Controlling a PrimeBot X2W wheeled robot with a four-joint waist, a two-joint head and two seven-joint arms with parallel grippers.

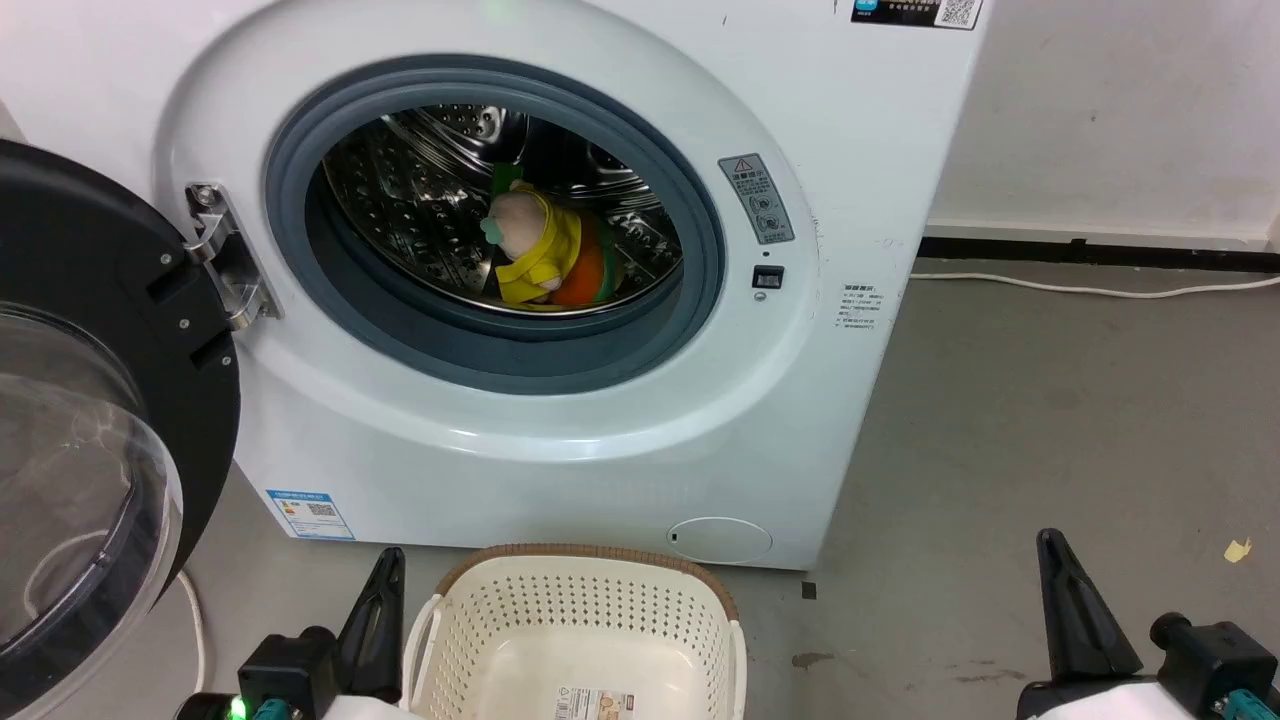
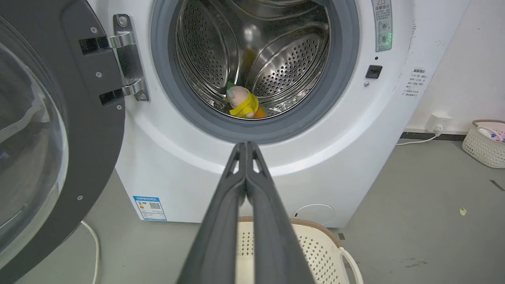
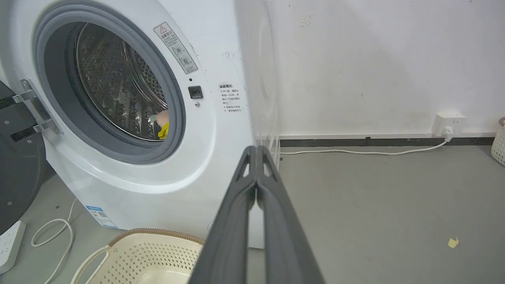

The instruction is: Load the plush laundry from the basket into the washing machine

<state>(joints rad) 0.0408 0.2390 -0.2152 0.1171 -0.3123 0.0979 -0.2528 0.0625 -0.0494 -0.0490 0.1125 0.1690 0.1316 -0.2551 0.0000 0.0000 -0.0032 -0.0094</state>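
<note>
The washing machine (image 1: 560,450) is a white, smooth-fronted box with a round porthole ringed by a matte grey rubber gasket (image 1: 480,345). Behind it the steel drum (image 1: 400,200) gleams, dimpled with small holes and curved ribs. Both pieces of plush laundry lie on the drum floor, near 5 o'clock of the opening. The soft pinkish figure (image 1: 532,245) in its yellow jacket with green trim leans against the rounded orange hamburger (image 1: 587,278), which sits at its 4 o'clock.

The door (image 1: 90,400), a black rim around a bulging clear-glass bowl, hangs wide open at 9 o'clock of the porthole on a chrome hinge (image 1: 225,260).

At 6 o'clock of the machine stands the basket (image 1: 580,600) on the grey floor. It is cream perforated plastic with a brown woven-look rim and white loop handles, and a paper label lies on its bottom.

The left gripper (image 1: 392,556) is just beside the basket at 9 o'clock. Its long dark tapered fingers are pressed together with nothing between them. The right gripper (image 1: 1048,540), well apart at 3 o'clock, is likewise closed and holds nothing.
</note>
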